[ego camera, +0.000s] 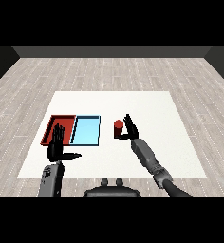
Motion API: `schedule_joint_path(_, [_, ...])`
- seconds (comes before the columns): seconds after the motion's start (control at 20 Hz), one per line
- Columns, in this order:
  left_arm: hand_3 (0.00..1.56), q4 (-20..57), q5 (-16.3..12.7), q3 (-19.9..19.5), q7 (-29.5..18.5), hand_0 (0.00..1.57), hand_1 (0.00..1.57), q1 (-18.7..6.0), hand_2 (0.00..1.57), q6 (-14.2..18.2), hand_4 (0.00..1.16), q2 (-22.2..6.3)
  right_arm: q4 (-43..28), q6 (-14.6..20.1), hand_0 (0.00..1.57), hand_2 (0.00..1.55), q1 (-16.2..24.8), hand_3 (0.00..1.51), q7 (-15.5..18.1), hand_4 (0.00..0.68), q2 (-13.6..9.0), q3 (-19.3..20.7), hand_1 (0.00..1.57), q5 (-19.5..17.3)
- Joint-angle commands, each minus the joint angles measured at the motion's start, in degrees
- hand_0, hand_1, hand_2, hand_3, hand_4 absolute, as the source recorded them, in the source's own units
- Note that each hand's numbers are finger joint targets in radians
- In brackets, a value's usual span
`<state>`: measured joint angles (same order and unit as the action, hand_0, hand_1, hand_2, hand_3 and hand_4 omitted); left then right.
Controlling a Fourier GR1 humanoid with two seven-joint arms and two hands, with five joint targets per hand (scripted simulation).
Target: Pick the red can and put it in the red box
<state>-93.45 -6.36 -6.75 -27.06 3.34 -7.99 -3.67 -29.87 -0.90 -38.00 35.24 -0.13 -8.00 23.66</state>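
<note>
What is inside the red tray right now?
Nothing shows on the red tray's visible floor; the left hand covers its near part. The red can stands on the table beside the right hand.

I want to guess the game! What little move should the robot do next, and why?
Probably curl the right hand round the small red cylinder can: its fingers are straight beside the upright can, which stands on the white table, right of the red tray.

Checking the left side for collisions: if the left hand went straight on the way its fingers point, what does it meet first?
Probably the red tray: the left hand has straight fingers pointing away across the white table, its fingers crossing the tray's near edge. Its height above the tray is unclear.
</note>
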Motion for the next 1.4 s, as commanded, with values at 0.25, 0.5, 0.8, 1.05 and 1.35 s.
schedule_joint_path(0.25, [0.00,-2.91,-0.88,-0.28,2.76,0.00,0.00,-0.26,0.00,0.72,0.00,-0.03,6.34,2.08,0.00,0.00,-5.09,0.00,1.56,0.000,0.12,-7.13,0.00,7.86])
schedule_joint_path(0.5, [0.00,1.83,1.62,0.94,-0.93,0.00,0.00,-1.23,0.00,2.06,0.00,1.80,7.34,3.36,0.00,0.00,-7.51,0.00,-0.03,0.000,0.12,-9.62,0.00,11.95])
schedule_joint_path(0.8, [0.00,1.75,-1.32,-2.45,-1.47,0.00,0.00,0.49,0.00,-1.24,0.00,-1.54,10.83,4.02,0.00,0.00,-10.07,0.00,1.94,0.000,0.13,-15.46,0.00,17.81])
schedule_joint_path(1.05, [0.00,5.40,-0.92,-1.88,-1.04,0.00,0.00,-3.87,0.00,0.04,0.00,-0.43,10.95,4.83,0.00,0.00,-10.67,0.00,1.12,0.000,0.12,-19.43,0.00,21.30])
schedule_joint_path(1.35, [0.00,-0.69,-3.18,-3.03,0.55,0.00,0.00,-1.00,0.00,-1.15,0.00,-1.66,8.81,12.57,0.00,0.00,-10.41,0.00,-2.20,0.000,0.12,-23.64,0.00,27.69])
